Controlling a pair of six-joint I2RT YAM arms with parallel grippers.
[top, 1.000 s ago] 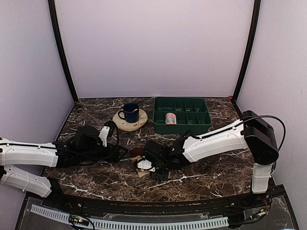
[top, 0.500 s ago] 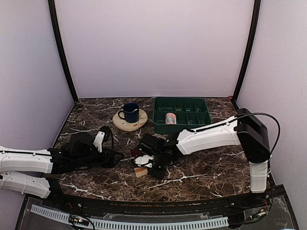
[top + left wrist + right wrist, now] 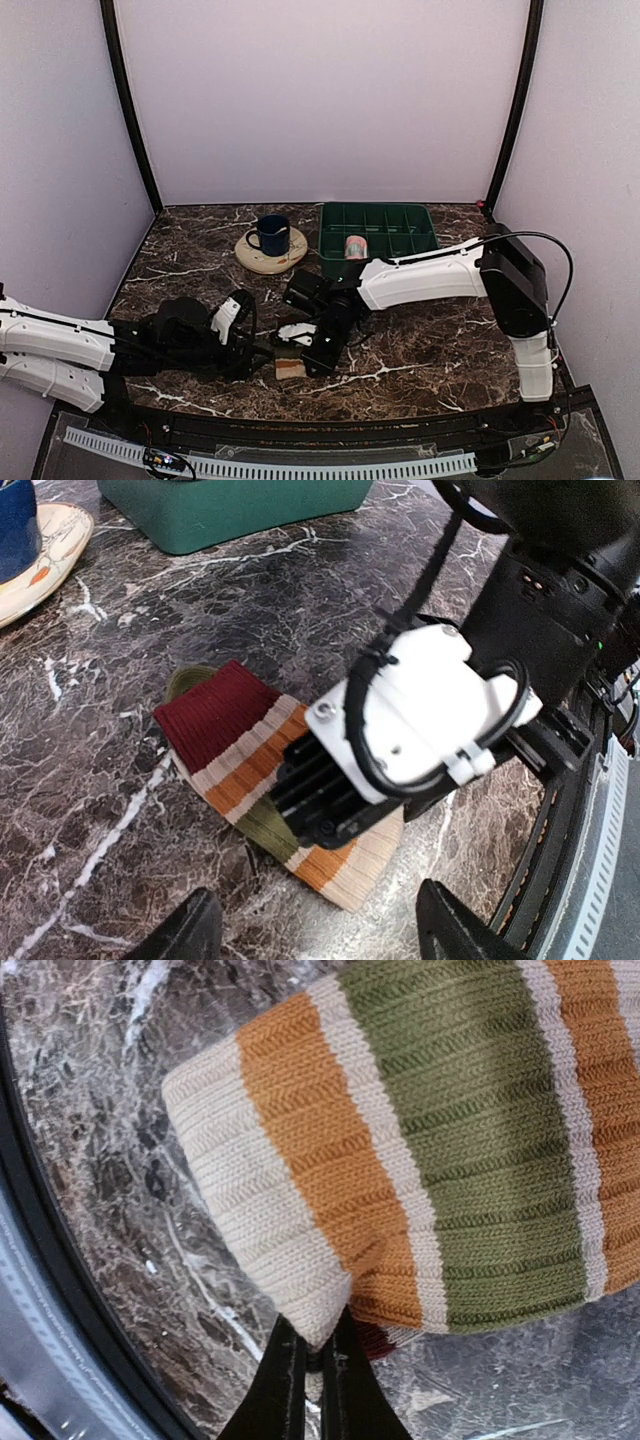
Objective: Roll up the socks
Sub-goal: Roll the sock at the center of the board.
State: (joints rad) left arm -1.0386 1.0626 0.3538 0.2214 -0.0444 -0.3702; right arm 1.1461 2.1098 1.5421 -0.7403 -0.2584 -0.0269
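On marble (image 3: 90,810), right gripper (image 3: 312,1338) pinches cuff of cream-orange-green striped sock (image 3: 450,1160); left gripper (image 3: 318,900) gapes.

Soft knit on polished stone, hard plastic around it.
The striped sock (image 3: 420,1140) is ribbed knit cloth, matt and slightly fuzzy. The counter (image 3: 300,590) looks like dark white-veined marble, smooth with a faint sheen. The right claw (image 3: 312,1345) is matt black; its wrist housing (image 3: 420,720) is smooth white plastic. The green tray (image 3: 230,515) looks like moulded plastic, the blue mug (image 3: 271,234) glossy.
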